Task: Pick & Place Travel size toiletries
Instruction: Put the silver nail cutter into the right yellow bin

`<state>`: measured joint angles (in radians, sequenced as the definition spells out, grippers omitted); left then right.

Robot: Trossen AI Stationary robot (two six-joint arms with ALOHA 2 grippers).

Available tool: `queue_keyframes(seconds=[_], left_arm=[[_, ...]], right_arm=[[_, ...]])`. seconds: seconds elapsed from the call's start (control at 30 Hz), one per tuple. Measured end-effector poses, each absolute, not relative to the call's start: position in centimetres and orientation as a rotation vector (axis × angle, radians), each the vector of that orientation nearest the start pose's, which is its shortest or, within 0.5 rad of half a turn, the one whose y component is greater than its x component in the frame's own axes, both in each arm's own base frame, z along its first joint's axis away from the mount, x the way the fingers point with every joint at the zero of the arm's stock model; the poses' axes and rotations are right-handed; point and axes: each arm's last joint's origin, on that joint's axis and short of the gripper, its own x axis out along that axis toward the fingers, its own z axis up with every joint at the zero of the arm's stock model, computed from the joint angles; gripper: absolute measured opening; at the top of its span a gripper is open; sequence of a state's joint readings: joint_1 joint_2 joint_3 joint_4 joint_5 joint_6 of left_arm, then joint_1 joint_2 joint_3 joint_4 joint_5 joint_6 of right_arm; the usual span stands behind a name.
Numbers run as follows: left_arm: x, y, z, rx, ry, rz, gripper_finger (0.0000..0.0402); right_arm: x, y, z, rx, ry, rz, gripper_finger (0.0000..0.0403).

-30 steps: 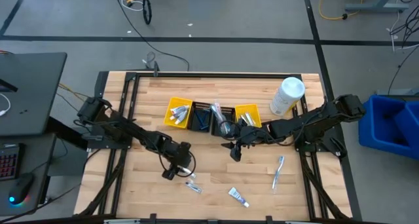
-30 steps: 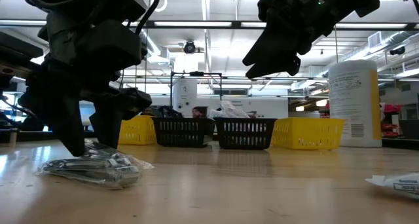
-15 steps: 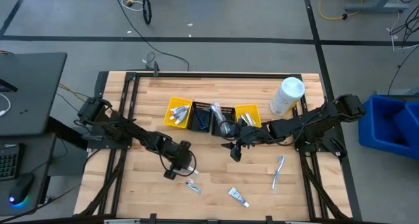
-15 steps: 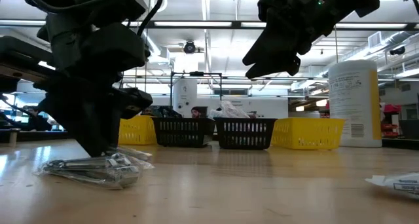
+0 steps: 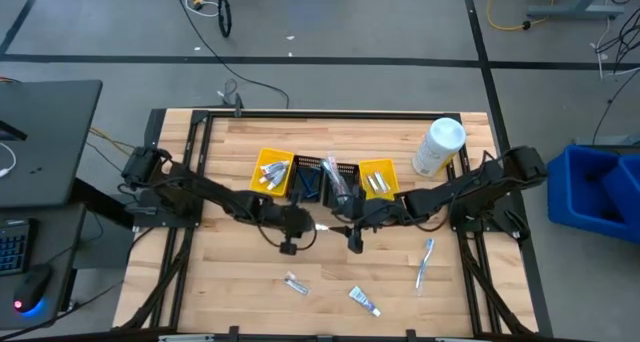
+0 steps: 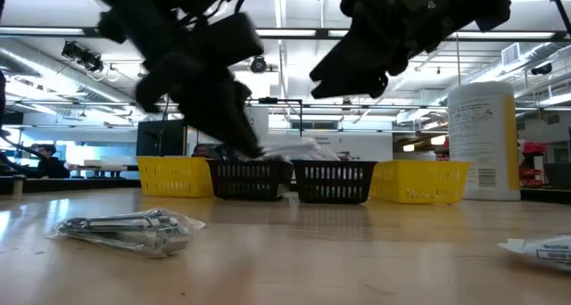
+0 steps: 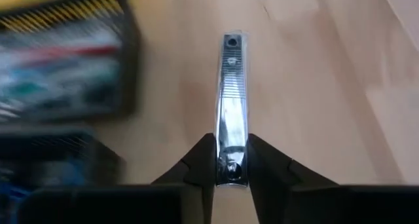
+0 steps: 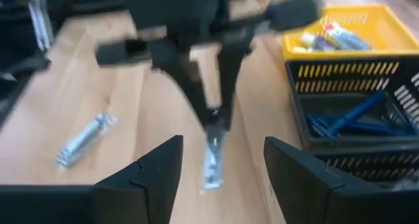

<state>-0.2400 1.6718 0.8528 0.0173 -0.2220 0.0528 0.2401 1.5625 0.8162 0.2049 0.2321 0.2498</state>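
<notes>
My left gripper (image 5: 305,230) is shut on a shiny metal nail clipper (image 7: 230,99), held above the table's middle just in front of the baskets. My right gripper (image 5: 353,240) hangs open right beside it, and its wrist view looks at the clipper (image 8: 212,155) between its two spread fingers, which stand apart from it. A clear-wrapped toiletry (image 5: 294,284) lies flat on the wood near the front, also seen in the low view (image 6: 125,230). A small white tube (image 5: 365,301) and a toothbrush (image 5: 425,262) lie flat further right. My left gripper pinches the clipper's near end (image 7: 230,160) between its two fingers (image 7: 201,160). The fingers come slanting down from the table's left and lie along the clipper. Most of the clipper's length sticks out past the fingertips, and it is lifted clear of the table.
Two yellow baskets (image 5: 272,172) (image 5: 377,177) and two black baskets (image 5: 310,180) (image 5: 343,182) stand in a row at the table's middle, holding toiletries. A large white bottle (image 5: 440,147) stands at the far right. Bare wood shows at the front left.
My left gripper has shut on the clipper beside the wrapped toiletry near the front, risen, and carried it toward the right and far side, up to my right gripper. The wrapped toiletry has stayed on the table.
</notes>
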Motion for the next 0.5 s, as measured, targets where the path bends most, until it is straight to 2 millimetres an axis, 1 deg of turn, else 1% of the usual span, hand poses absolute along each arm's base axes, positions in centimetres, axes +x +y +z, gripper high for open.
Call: queue_keyframes(seconds=[0.07, 0.17, 0.27, 0.4, 0.5], left_arm=[[32.3, -6.7, 16.7, 0.226, 0.755, -0.021, 0.0066], [33.1, -6.2, 17.7, 0.211, 0.724, -0.004, 0.0066], [33.7, -5.9, 18.6, 0.208, 0.695, 0.005, 0.0076], [34.0, -5.9, 19.0, 0.226, 0.681, 0.002, 0.0090], [34.0, -5.9, 19.0, 0.224, 0.680, 0.001, 0.0079]], right_arm=[[31.5, 7.0, 19.0, 0.107, 0.544, -0.060, 0.0232], [31.7, 7.0, 18.1, 0.101, 0.572, -0.065, 0.0244], [31.9, 7.0, 17.5, 0.079, 0.585, -0.083, 0.0256], [32.0, 7.0, 16.9, 0.045, 0.602, -0.089, 0.0263], [32.0, 7.0, 16.9, 0.031, 0.602, -0.087, 0.0255]])
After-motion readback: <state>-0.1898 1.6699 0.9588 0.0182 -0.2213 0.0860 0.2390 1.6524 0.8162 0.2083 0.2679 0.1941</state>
